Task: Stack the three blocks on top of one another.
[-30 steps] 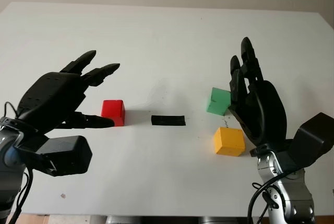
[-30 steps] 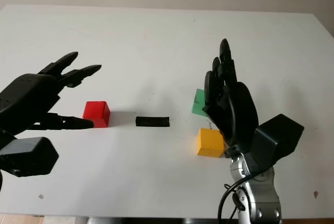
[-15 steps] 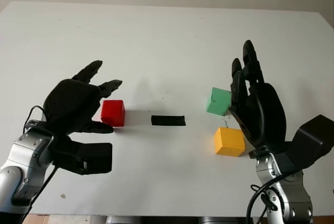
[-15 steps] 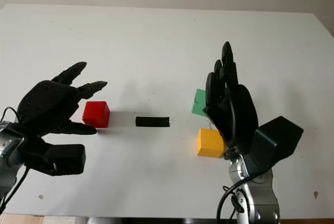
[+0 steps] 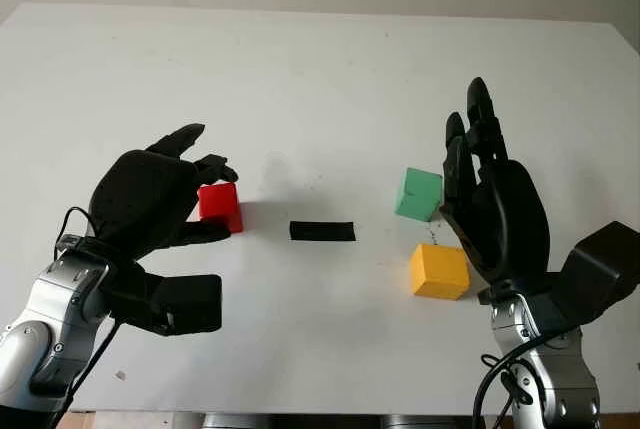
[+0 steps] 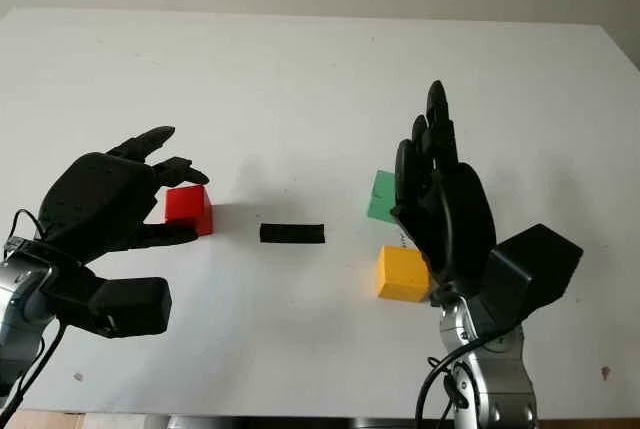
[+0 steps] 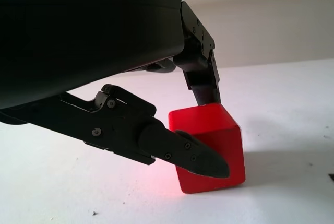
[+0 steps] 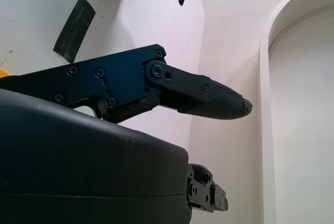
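I have a plain white table (image 5: 320, 69) in front of me, a pale wall behind its far edge. Nearest me, my left hand (image 5: 160, 204) is closed around the red block (image 5: 219, 205), thumb on the near side and fingers (image 7: 201, 78) on the far side; from the wrist view the block looks lifted or tipped a little off the surface, though I cannot be sure. My right hand (image 5: 492, 211) hangs open and upright, holding nothing, with the yellow block (image 5: 438, 270) just beside its palm and the green block (image 5: 419, 194) a little beyond that, beside its fingers. A strip of black tape (image 5: 322, 231) lies between the two hands. By my judgement nothing is stacked yet: all three blocks sit apart, and only the first pick is under way.
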Controlling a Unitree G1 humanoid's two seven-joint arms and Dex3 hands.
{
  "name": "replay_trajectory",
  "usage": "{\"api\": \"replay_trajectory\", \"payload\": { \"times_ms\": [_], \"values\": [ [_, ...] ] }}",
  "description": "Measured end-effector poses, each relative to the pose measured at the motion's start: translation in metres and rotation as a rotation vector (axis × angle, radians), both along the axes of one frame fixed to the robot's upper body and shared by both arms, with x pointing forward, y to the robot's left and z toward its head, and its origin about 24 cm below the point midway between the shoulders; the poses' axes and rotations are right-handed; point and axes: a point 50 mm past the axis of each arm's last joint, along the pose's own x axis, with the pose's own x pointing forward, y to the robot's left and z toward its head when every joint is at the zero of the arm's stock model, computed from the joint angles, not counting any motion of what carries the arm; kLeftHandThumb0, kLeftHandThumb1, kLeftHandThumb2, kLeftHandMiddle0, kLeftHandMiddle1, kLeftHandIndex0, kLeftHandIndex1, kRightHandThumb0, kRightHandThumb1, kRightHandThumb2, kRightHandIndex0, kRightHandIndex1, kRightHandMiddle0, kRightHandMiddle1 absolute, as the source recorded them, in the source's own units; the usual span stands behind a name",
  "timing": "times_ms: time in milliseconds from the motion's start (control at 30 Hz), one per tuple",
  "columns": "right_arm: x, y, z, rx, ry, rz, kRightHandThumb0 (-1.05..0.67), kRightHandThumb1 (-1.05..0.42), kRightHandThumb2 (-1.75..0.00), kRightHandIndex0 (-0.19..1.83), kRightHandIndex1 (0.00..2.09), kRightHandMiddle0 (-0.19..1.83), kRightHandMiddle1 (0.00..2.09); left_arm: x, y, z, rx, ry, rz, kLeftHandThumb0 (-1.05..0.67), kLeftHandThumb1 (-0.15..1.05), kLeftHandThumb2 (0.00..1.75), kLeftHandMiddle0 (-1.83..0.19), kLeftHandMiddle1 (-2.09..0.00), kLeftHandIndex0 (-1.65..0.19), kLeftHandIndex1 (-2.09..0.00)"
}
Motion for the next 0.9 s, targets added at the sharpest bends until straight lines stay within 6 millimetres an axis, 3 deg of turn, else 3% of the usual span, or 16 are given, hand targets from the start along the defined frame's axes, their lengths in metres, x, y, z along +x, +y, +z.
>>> {"api": "replay_trajectory", "payload": {
  "times_ms": [267, 600, 900],
  "values": [
    [0.0, 0.0, 0.0, -0.01, -0.001, 0.002, -0.66, -1.05, -0.66, -0.19, 0.0, -0.19, 0.0, -0.003, 0.0, 0.005, 0.062, -0.011, -0.007, -0.41, 1.02, 0.05, -0.42, -0.09, -0.29, -1.42],
    [0.0, 0.0, 0.0, -0.002, -0.001, -0.003, -0.67, -1.05, -0.64, -0.19, 0.0, -0.19, 0.0, -0.014, -0.016, 0.027, 0.047, -0.043, -0.118, -0.45, 1.0, 0.05, -0.44, -0.08, -0.34, -1.45],
    [-0.002, 0.001, -0.002, 0.007, 0.005, -0.018, -0.66, -1.05, -0.6, -0.19, 0.0, -0.19, 0.0, -0.008, -0.038, 0.042, -0.239, -0.071, -0.312, -0.42, 1.0, 0.05, -0.31, -0.02, -0.32, -1.43]
  ]
}}
